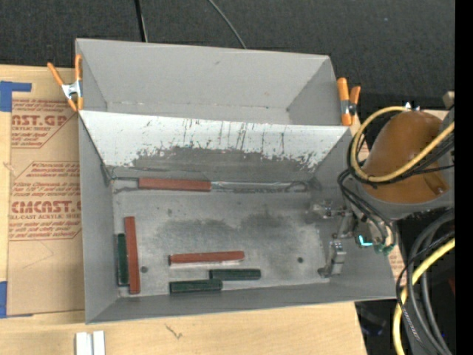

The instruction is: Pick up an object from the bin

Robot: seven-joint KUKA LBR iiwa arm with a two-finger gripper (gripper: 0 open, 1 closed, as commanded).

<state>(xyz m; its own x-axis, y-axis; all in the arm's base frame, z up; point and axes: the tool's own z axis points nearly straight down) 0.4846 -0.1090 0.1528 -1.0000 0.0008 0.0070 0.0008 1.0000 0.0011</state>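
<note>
Six sticks lay on the floor of the grey bin (222,87), three red and three dark green. The gripper (336,251) hung low by the right wall, near the front right corner, over bare floor. Nothing could be seen in it, and it was not clear whether it was open or closed. So the job looked to be at its start: choosing a stick and getting over it.

The back red stick (174,185) lay flat along the foot of the back wall, toward the left. The left red stick (131,254) lay along the left wall, with the left green stick (120,259) right beside it, nearer the wall. The middle red stick (207,258) lay near the front edge, about halfway across. Just in front of it lay the short green stick (235,274). The front green stick (196,288) lay closest to the front wall.

The short green stick and the middle red stick were nearest to the gripper, yet well apart from it. The next move would likely call for going left across the floor, stopping over one of them, lining up across its thin side, and coming down. The sticks by the walls looked harder to grab, with little room beside them.
</note>
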